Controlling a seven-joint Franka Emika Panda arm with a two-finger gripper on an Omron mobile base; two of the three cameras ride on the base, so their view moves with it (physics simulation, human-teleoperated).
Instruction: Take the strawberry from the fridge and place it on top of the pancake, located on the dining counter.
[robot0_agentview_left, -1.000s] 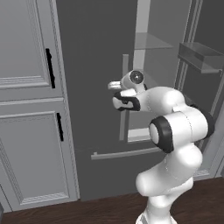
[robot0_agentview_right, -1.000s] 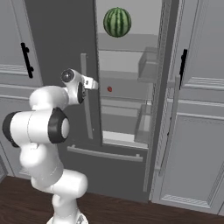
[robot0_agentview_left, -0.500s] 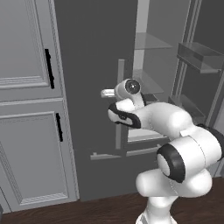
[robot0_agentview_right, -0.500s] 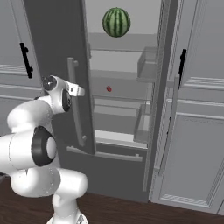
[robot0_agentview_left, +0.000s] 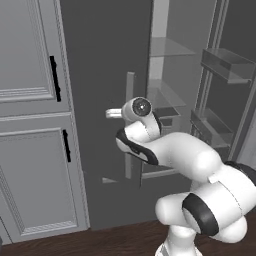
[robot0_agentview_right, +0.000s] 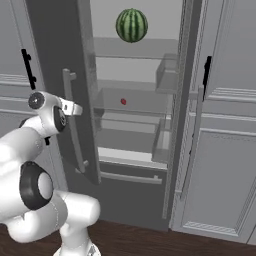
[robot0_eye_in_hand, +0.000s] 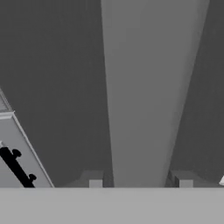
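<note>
My fingertips stand spread, one on each side of the bar handle of the fridge door, pinching nothing; my gripper sits astride the bar. I judge the door-opening step still under way: the door is only partly open, so next I must swing it wider. The strawberry lies on a middle glass shelf, well below the watermelon. Light grey cabinets flank the fridge above a dark wooden floor.

Striped watermelon up high; grey cabinets alongside.
</note>
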